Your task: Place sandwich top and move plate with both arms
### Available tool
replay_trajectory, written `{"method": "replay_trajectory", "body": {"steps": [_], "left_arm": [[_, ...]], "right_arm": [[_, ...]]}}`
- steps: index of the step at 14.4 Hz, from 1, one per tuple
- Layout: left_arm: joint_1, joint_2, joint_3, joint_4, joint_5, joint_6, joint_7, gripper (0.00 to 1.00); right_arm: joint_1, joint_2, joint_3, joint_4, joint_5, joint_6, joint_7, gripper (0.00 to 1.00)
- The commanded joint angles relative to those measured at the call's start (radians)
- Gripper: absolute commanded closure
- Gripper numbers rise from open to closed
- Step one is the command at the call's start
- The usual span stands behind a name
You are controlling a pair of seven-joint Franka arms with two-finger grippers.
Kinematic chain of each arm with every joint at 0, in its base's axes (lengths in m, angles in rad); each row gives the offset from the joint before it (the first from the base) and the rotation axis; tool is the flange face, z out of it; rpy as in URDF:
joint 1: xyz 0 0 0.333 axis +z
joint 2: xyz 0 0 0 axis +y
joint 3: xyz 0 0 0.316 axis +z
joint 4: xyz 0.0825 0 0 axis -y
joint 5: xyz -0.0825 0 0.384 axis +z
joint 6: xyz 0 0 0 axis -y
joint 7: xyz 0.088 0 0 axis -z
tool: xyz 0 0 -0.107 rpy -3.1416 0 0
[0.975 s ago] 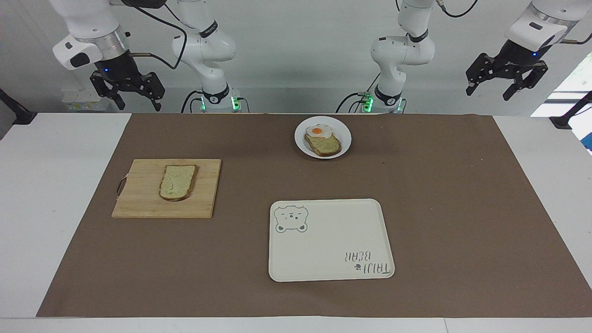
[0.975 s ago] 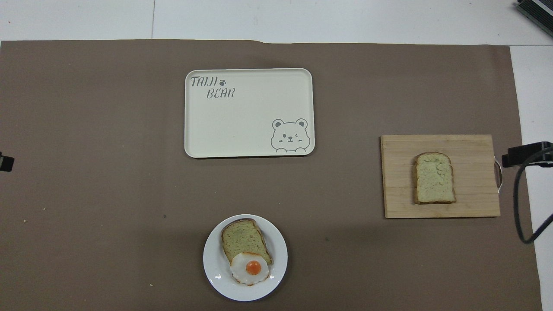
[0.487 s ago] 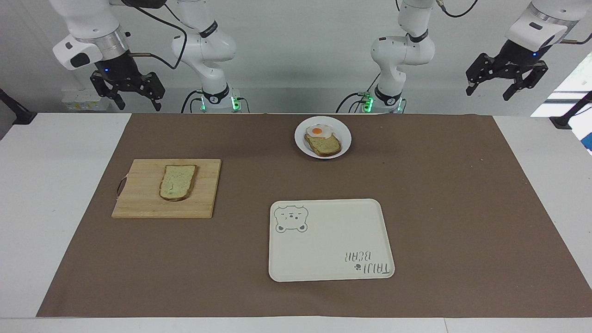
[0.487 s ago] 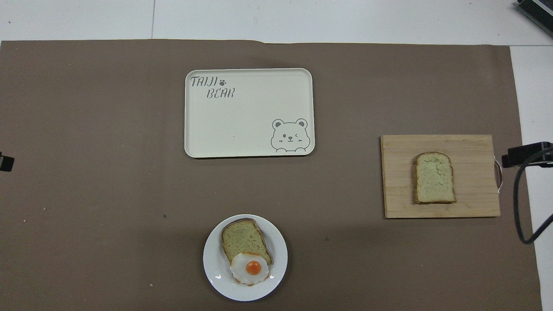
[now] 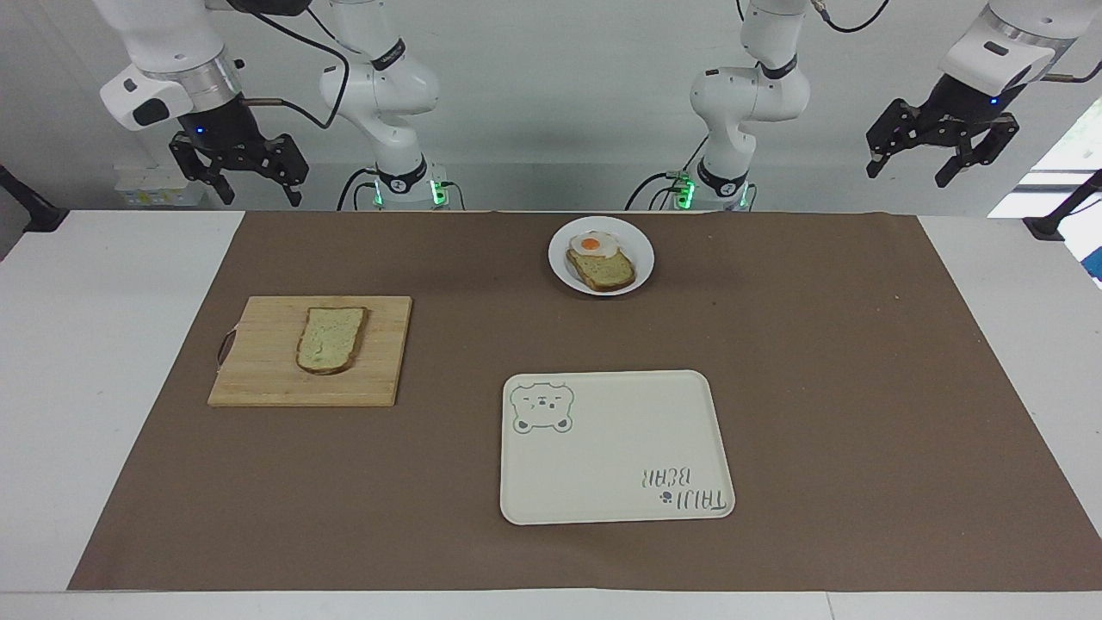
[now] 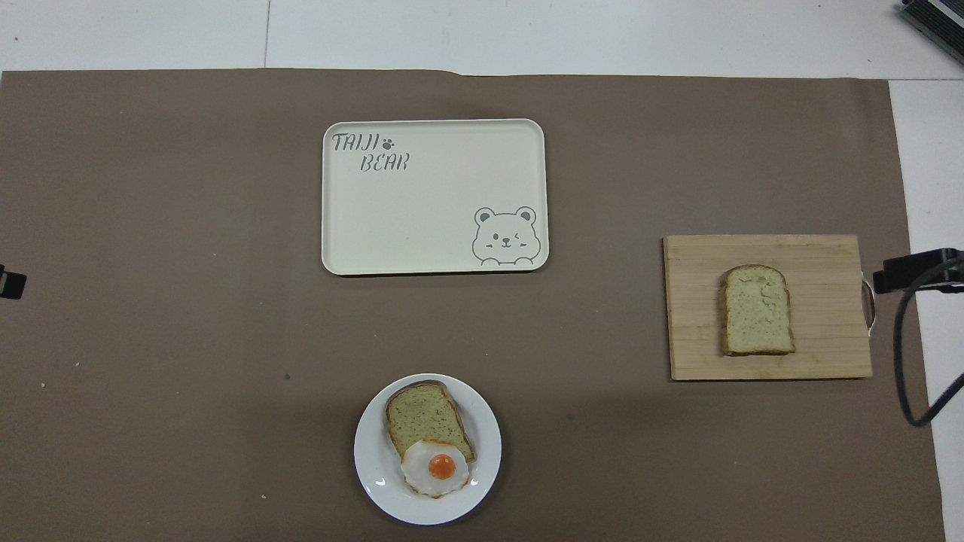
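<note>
Taken across the facing view: the right gripper [image 5: 244, 176] hangs raised at the right arm's end of the table, jaws spread wide and empty, with the sandwich top [image 5: 331, 338] lying flat on the wooden cutting board [image 5: 258, 379] below it and farther from the robots. Next, the plate [image 5: 641, 257] carries the egg-topped slice [image 5: 600, 263] close to the robots, the bear tray [image 5: 616, 448] lies farther out, and the left gripper [image 5: 930, 151] hangs high, wide and empty. Since a second ago both grippers have only shifted slightly aloft and nothing on the table has moved; judged so, the task has not begun.
</note>
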Motion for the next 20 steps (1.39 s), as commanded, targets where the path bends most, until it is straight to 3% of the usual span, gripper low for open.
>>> {"method": "replay_trajectory", "body": {"steps": [1,10,15,20], "left_arm": [[-0.014,-0.021,0.006,-0.026,0.02,0.032,-0.012,0.0],[-0.043,-0.016,0.005,-0.034,0.023,0.074,-0.02,0.0],[-0.075,-0.103,0.003,-0.201,0.023,0.1,-0.035,0.0],[-0.084,-0.099,-0.001,-0.221,0.022,0.126,-0.06,0.0]], "right_arm": [[-0.009,-0.023,0.002,-0.024,0.012,-0.003,-0.023,0.0],[-0.01,-0.03,0.002,-0.032,0.012,-0.007,-0.028,0.0],[-0.01,-0.033,0.002,-0.038,0.012,-0.007,-0.03,0.0],[-0.009,-0.033,0.002,-0.039,0.012,-0.003,-0.025,0.0]]}}
